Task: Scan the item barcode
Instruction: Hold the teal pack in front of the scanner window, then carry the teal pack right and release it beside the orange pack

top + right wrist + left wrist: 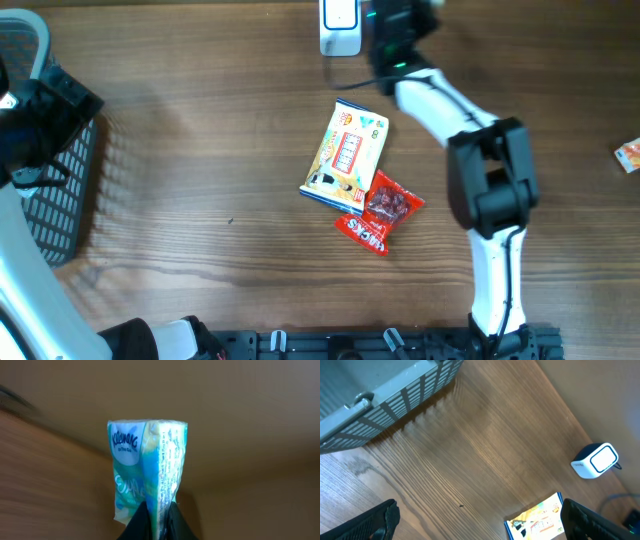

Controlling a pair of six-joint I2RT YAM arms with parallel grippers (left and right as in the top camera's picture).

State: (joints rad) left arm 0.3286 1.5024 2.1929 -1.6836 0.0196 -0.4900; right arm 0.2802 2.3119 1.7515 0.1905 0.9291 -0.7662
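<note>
Overhead: right arm's end is blurred at the far edge, just beside the scanner (pixel 340 28); the pack can't be made out there. Barcode not legible in any view. R wrist view: tissue pack (pixel 147 470) pinched at its lower edge by the right gripper (pixel 157 519). Long axis runs straight out from the fingers, logo twd outer end. Left gripper (pixel 480 510) spread wide over the table (pixel 470 445), nr the basket (pixel 395 395).

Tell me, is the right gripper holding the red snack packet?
No, the right gripper is pinched on a Kleenex tissue pack; the red snack packet lies on the table.
</note>
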